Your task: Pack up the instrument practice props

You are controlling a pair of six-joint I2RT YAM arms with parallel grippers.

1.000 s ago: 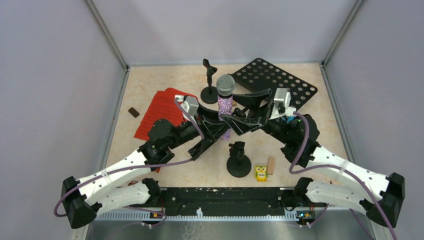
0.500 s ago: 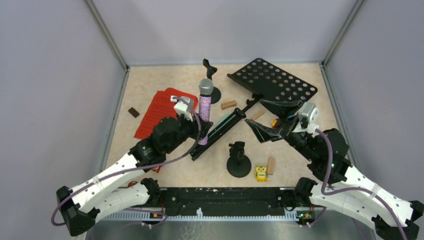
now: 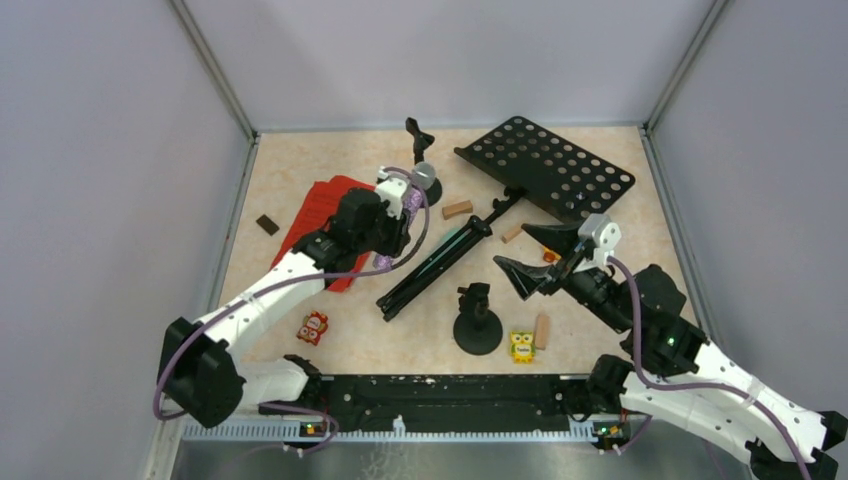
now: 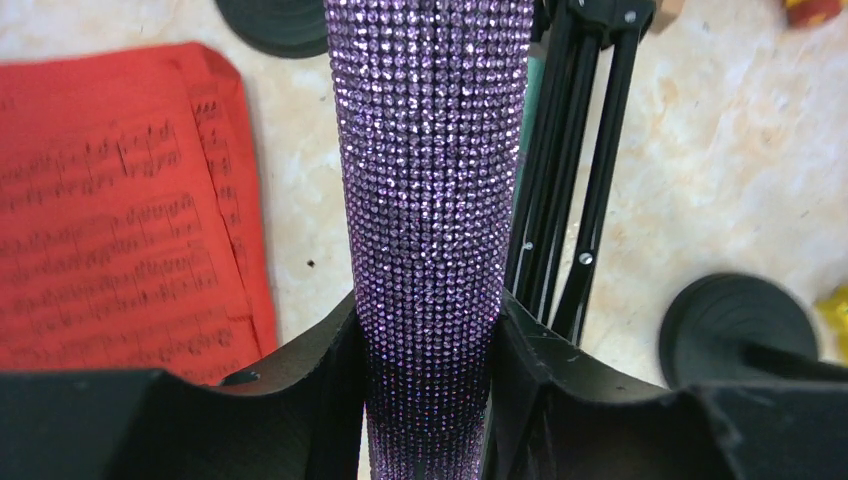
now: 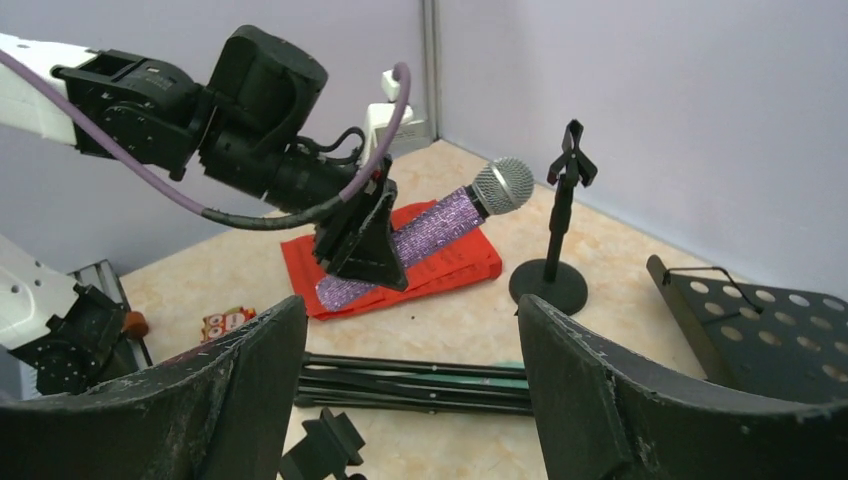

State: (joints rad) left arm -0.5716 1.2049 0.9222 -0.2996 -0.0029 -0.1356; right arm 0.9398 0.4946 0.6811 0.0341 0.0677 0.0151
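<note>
A yellow owl figure (image 3: 521,346) sits just beside a wooden block (image 3: 542,330) on the counter (image 3: 300,160). A red toy figure (image 3: 313,327) lies well apart, to the left.

Quick headcount: one glittery purple microphone (image 4: 430,200), one black perforated music rack (image 3: 548,168), two black mic holders, namely lower-centre holder (image 3: 477,322) and top-centre holder (image 3: 419,133). Three pale wooden blocks (image 3: 457,209), two toy figures (image 3: 521,346), one small dark block (image 3: 266,224) far left. One stack of red sheet-music pages (image 3: 318,215), page count anyone's guess.

Tripod legs (image 3: 436,267), mic holder (image 3: 477,326) mid-table; apparently open tabletop (image 3: 300,165) back-left.
</note>
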